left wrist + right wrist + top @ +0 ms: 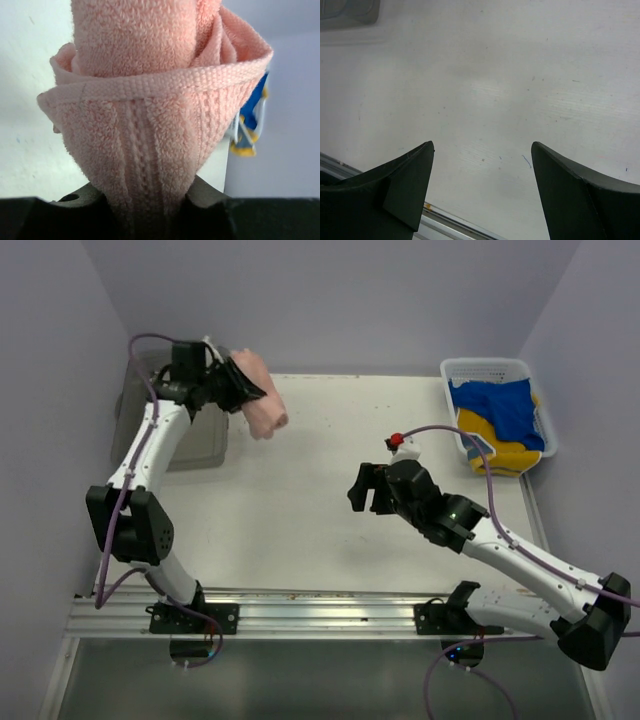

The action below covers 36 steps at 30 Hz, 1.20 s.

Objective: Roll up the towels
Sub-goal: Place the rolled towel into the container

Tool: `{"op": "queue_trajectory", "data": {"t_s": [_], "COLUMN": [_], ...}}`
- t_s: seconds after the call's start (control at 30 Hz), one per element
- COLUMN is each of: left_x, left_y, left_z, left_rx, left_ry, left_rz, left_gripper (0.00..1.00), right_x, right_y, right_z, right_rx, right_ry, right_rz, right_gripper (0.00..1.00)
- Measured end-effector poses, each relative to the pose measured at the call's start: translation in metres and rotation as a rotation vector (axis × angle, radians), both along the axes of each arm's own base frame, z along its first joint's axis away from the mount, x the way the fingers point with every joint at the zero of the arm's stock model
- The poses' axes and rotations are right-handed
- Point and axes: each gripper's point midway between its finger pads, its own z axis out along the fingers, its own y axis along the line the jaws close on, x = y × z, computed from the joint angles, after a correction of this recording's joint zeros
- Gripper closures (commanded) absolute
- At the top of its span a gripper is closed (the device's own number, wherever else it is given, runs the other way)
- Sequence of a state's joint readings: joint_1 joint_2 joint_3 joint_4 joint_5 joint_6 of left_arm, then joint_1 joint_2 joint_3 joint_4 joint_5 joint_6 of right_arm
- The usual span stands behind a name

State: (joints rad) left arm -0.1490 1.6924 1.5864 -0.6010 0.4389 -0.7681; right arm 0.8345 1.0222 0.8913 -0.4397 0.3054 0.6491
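Observation:
A rolled pink towel [260, 392] hangs in the air at the far left of the table, held around its middle by my left gripper [238, 387], which is shut on it. In the left wrist view the pink towel [150, 125] fills the frame and runs down between the dark fingers [210, 197]. My right gripper [368, 490] is open and empty above the middle of the table; in the right wrist view its fingers [410, 180] stand wide apart over bare white table. Blue and yellow towels [500, 415] lie in a white basket [452, 370] at the far right.
A grey tray [200, 445] lies at the table's left edge under the left arm. A metal rail [300, 605] runs along the near edge. Purple walls close in the left, back and right sides.

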Motion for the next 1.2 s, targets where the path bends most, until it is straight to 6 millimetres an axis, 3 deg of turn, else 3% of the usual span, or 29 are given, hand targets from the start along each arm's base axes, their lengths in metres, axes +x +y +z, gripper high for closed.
{"op": "queue_trajectory", "data": {"t_s": [0.03, 0.1, 0.17, 0.3, 0.47, 0.67, 0.77, 0.93, 1.0, 1.2], "left_x": [0.011, 0.034, 0.052, 0.083, 0.122, 0.174, 0.197, 0.223, 0.237, 0.259], "left_y": [0.009, 0.050, 0.080, 0.131, 0.179, 0.202, 0.211, 0.229, 0.238, 0.258], "left_z": [0.017, 0.046, 0.065, 0.068, 0.043, 0.006, -0.030, -0.109, -0.119, -0.125], "left_rx": [-0.005, -0.024, -0.045, -0.078, -0.086, -0.181, -0.242, -0.325, -0.341, -0.356], "left_ry": [-0.044, -0.114, -0.169, -0.215, -0.267, -0.339, -0.329, -0.240, -0.245, -0.293], "left_rz": [0.027, 0.126, 0.200, 0.333, 0.495, 0.603, 0.642, 0.707, 0.720, 0.745], "left_gripper": [1.00, 1.00, 1.00, 1.00, 1.00, 1.00, 1.00, 1.00, 1.00, 1.00], "right_x": [0.000, 0.000, 0.001, 0.004, 0.006, 0.006, 0.008, 0.013, 0.014, 0.021], "right_y": [-0.001, -0.002, -0.003, 0.000, 0.005, 0.010, 0.013, 0.018, 0.021, 0.035], "right_z": [-0.002, -0.007, -0.011, -0.017, -0.032, -0.049, -0.052, -0.053, -0.055, -0.071], "right_rx": [-0.008, -0.027, -0.044, -0.065, -0.088, -0.113, -0.125, -0.131, -0.135, -0.165], "right_ry": [0.006, 0.015, 0.020, 0.034, 0.070, 0.122, 0.137, 0.150, 0.158, 0.206], "right_rz": [-0.001, -0.004, -0.009, -0.009, 0.000, 0.005, 0.002, -0.003, -0.001, 0.016], "right_gripper": [0.18, 0.18, 0.18, 0.18, 0.18, 0.18, 0.18, 0.18, 0.19, 0.19]}}
